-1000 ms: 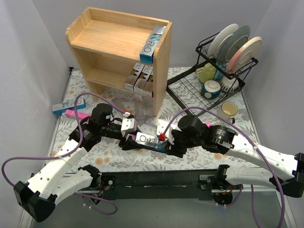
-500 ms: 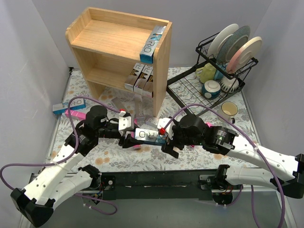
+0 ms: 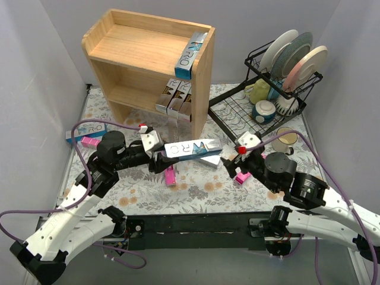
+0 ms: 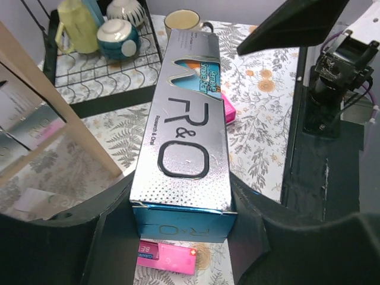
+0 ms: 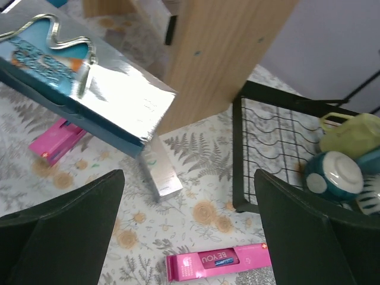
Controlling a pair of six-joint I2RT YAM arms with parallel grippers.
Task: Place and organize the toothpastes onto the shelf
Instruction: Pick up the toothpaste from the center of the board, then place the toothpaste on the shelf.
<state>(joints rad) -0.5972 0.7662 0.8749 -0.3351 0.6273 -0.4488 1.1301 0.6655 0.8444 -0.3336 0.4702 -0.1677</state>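
My left gripper point(image 3: 159, 157) is shut on the near end of a blue-and-silver toothpaste box point(image 3: 193, 148), held level above the mat and pointing right. In the left wrist view the box point(image 4: 187, 136) fills the gap between the jaws of that gripper point(image 4: 184, 221). My right gripper point(image 3: 233, 161) is open and empty, to the right of the box's far end. Under it, the right wrist view shows a pink toothpaste box point(image 5: 219, 263) and a silver one point(image 5: 159, 172) on the mat. The wooden shelf point(image 3: 148, 53) has one blue-and-silver box point(image 3: 191, 54) on top and several silver ones point(image 3: 175, 98) on its lower level.
A black wire dish rack point(image 3: 279, 77) with plates and cups stands at the back right, with a cup point(image 3: 286, 136) in front of it. A pink box point(image 3: 170, 175) lies below the held box. A blue box point(image 3: 80, 133) and a pink box point(image 3: 90, 141) lie at the far left.
My right gripper opened, let go of the blue-and-silver box and drew back to the right. My left gripper kept the box and carried it up and back toward the shelf.
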